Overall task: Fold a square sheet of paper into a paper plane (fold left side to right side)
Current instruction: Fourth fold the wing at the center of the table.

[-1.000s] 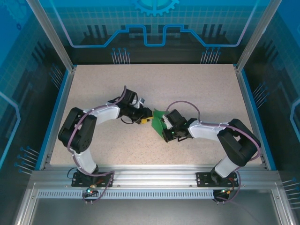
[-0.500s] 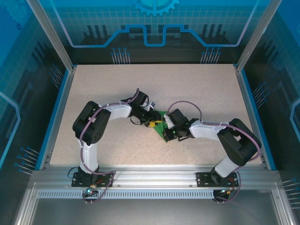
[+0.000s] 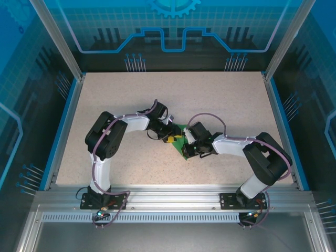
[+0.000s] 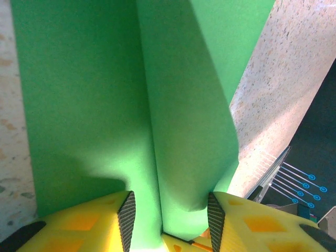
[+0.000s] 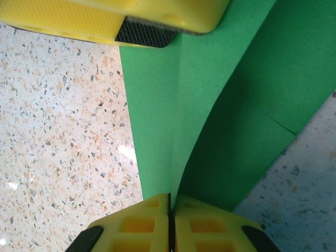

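Observation:
The green sheet of paper [image 3: 179, 142] lies creased at the table's middle between both grippers. In the left wrist view the paper [image 4: 94, 79] has a raised fold running up from between my left gripper [image 4: 170, 220], whose yellow fingers [image 4: 126, 215] stand open on either side of it. My left gripper [image 3: 171, 138] is over the sheet's left part. My right gripper [image 5: 170, 220] is shut on a lifted flap of the paper [image 5: 157, 105], at the sheet's near right edge [image 3: 188, 149]. A left finger [image 5: 147, 21] shows at the top of the right wrist view.
The speckled beige table [image 3: 220, 100] stretches around the paper, bounded by blue rails and a metal frame [image 3: 173, 197] at the near edge. Both arms bend inward, their elbows out to the sides.
My left arm has swung right and its gripper has come onto the paper's left side. The right gripper has kept its hold, barely moving.

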`<action>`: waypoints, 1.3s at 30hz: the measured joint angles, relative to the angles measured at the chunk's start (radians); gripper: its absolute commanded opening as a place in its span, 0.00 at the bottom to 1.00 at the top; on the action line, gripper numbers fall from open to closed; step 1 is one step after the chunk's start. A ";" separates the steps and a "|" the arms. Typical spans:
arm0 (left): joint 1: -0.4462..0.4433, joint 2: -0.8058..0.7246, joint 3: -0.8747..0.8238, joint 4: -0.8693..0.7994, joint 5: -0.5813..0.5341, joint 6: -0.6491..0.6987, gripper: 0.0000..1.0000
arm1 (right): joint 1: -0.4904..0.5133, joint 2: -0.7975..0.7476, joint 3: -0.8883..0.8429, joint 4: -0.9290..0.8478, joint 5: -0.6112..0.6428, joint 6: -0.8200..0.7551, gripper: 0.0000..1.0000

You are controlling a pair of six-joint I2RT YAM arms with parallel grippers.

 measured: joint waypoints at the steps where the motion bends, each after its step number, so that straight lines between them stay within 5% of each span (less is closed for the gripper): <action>1: 0.000 0.000 0.002 -0.003 -0.002 0.000 0.44 | -0.001 0.000 0.000 0.000 0.000 0.000 0.13; 16: -0.001 0.011 0.026 -0.041 -0.014 0.000 0.43 | -0.092 -0.115 -0.003 0.005 -0.150 0.009 0.43; 24: -0.001 0.011 0.026 -0.042 -0.014 0.000 0.43 | -0.270 -0.103 -0.043 0.143 -0.326 0.108 0.40; 39: -0.001 0.011 0.027 -0.045 -0.015 0.000 0.43 | -0.253 0.105 -0.005 0.254 -0.431 0.198 0.30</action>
